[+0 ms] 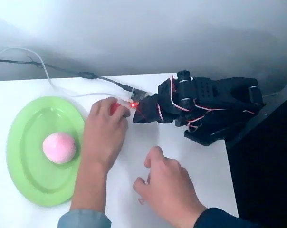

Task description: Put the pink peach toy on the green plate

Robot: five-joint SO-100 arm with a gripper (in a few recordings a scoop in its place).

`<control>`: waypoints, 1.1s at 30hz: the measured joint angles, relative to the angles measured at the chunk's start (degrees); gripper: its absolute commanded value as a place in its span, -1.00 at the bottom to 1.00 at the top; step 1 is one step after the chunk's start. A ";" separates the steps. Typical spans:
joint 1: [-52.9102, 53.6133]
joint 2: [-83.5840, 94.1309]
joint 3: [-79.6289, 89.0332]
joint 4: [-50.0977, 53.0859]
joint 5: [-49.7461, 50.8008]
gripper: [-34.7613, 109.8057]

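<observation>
Peach on plate, hands by the gripper

Peach [59, 147] sits on the plate [27, 175], a little right of the plate's middle in the overhead view. It is a round, soft-looking ball, pale pink with a lighter patch on top, and nothing touches it. The plate is a lime-green oval with a raised rim, lying at the left side of the white surface [205, 166].

The black arm [215, 107] lies low at the upper right, wrapped with red and white wires, its gripper [138, 114] pointing left, well apart from the plate. Whether its jaws are apart or together cannot be told: the tip is dark and partly hidden.

A person's hand [103, 137] rests on the surface between plate and gripper, its fingers curled over a small red thing [117, 108] just beside the gripper tip. A small red light glows there. The person's other hand [167, 183] rests lower on the surface, fingers loosely spread. A cable [62, 70] runs from the upper left toward the arm.
</observation>
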 measured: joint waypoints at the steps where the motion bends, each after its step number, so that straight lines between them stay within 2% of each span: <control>1: 0.00 0.00 0.00 0.00 0.00 -0.52; 33: -1.32 0.00 0.00 0.00 0.44 -0.52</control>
